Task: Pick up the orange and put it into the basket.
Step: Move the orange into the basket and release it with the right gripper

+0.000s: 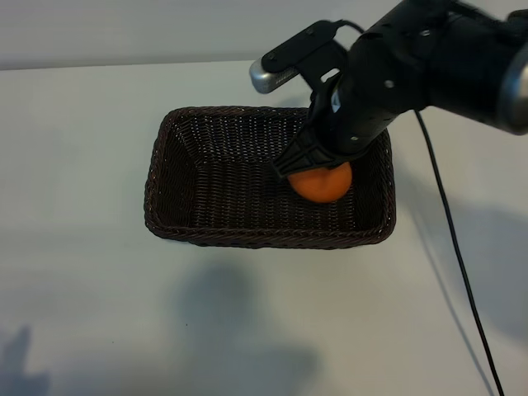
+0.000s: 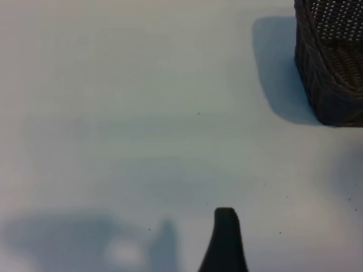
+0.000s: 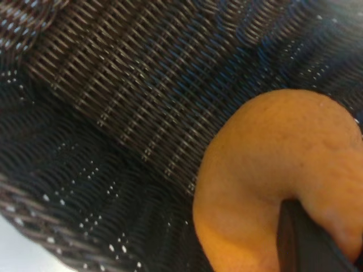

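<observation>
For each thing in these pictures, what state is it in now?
Orange: held by the right gripper, inside the basket's right end, whether it touches the floor cannot be told.
Basket: upright on the table, nothing else in it.
Right gripper: shut on the orange, pointing steeply down.
Left gripper: open, holding nothing, beside the basket.

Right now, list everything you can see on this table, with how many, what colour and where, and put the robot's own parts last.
basket: one, dark brown woven wicker, rectangular, in the middle of the table.
orange: one, bright orange, inside the basket's right end, held in the right gripper.
table: one, white, under everything.
cable: one, black, running over the table right of the basket.
right gripper: one, black, reaching down into the basket, shut on the orange.
left gripper: one, black, only a finger tip in its own wrist view, open, parked over bare table away from the basket.
</observation>
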Robot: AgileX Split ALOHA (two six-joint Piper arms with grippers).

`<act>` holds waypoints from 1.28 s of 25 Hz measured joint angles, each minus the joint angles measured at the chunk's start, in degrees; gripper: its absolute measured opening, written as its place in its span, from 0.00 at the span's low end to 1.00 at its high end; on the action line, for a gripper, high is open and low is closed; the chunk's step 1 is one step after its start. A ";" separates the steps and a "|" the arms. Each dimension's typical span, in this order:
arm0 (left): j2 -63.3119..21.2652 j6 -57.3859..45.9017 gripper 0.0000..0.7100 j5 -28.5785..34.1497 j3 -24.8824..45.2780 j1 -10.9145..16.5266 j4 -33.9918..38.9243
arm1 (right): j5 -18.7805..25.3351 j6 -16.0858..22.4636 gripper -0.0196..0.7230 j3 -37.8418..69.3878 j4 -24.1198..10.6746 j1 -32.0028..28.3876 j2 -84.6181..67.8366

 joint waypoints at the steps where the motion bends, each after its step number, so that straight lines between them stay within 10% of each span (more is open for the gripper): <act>1: 0.00 0.00 0.83 0.00 0.00 0.00 0.00 | -0.12 -0.02 0.11 -0.18 0.00 0.00 0.68; 27: 0.00 0.00 0.83 0.00 0.00 0.00 0.00 | -5.84 -0.19 0.11 -0.41 -0.25 0.00 10.88; 32: 0.00 0.00 0.83 0.00 0.00 0.00 0.00 | -6.09 -0.19 0.25 -0.41 -0.19 0.00 10.88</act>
